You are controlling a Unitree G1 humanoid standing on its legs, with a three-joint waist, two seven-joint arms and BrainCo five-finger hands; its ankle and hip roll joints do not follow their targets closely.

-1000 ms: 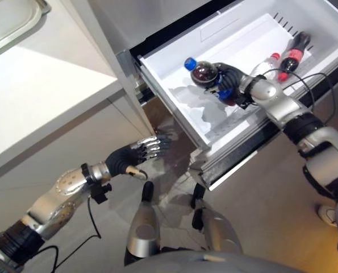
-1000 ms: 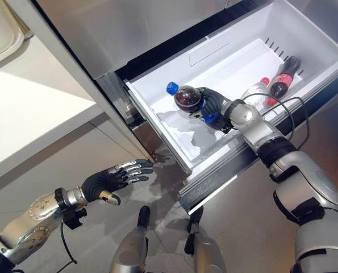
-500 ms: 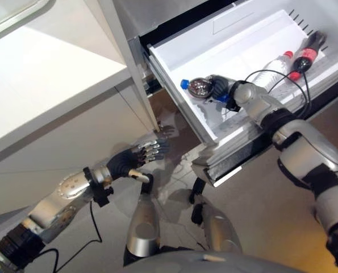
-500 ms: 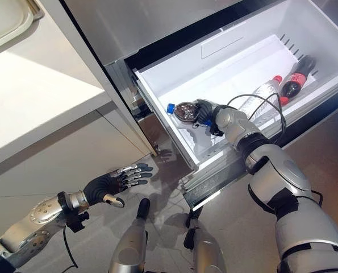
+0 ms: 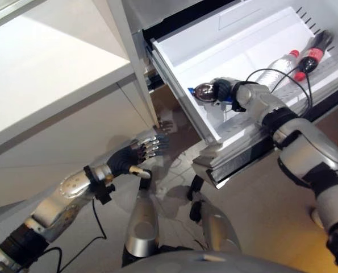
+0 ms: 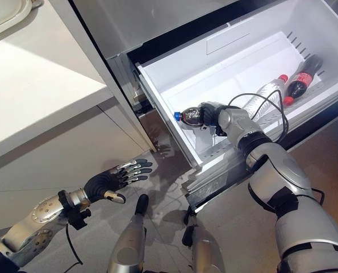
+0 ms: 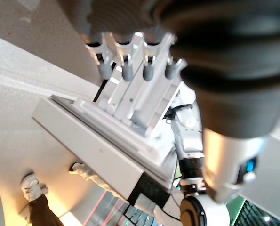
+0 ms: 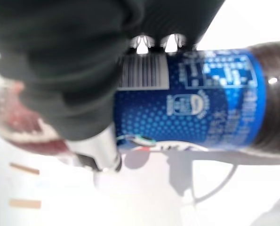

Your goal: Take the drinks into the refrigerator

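Note:
The white refrigerator drawer [image 6: 174, 119] stands pulled out. My right hand [image 6: 214, 115] reaches into its left part and is shut on a dark cola bottle [image 6: 190, 116] with a blue cap and blue label [image 8: 196, 110], lying on its side low against the drawer floor. A clear bottle with a red cap [image 6: 268, 94] and a dark bottle with a red cap [image 6: 302, 81] lie side by side at the drawer's right end. My left hand [image 6: 109, 181] hovers open above the floor, left of the drawer, fingers [image 7: 123, 70] straight.
A white counter [image 6: 38, 91] juts out at the left, above a lower cabinet face. The drawer's front rail [image 6: 225, 165] sticks out over the grey floor. In the left wrist view, a person's shoe [image 7: 34, 186] shows on the floor.
My right hand has lowered the cola bottle further down toward the drawer floor at its left end. The camera has shifted a little. My left hand has kept its place.

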